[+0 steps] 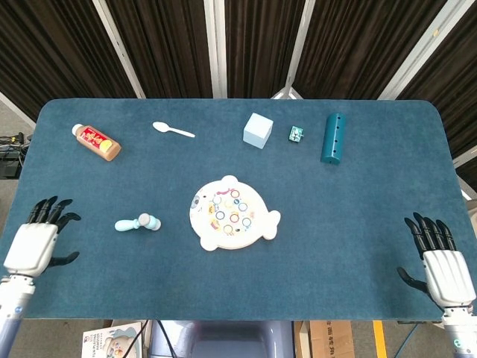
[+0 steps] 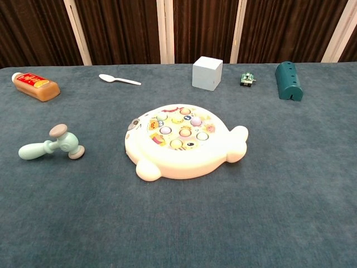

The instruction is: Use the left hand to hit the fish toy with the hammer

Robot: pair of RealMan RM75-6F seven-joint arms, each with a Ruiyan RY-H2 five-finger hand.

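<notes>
The left robot hand (image 1: 33,242) is moving above the near left corner of the bench (image 1: 358,224), fingers spread apart and holding nothing. Outward from it, toward the bench centre and slightly farther from the robot, the hammer (image 1: 139,223) is lying on its side, well apart from the fingers; its long axis is running left to right, handle end toward this robot hand and head toward the fish toy (image 1: 232,213). The fish toy is sitting near the bench centre, just beyond the hammer head. The right robot hand (image 1: 440,261) is hovering open and empty at the near right corner, much farther from the hammer.
</notes>
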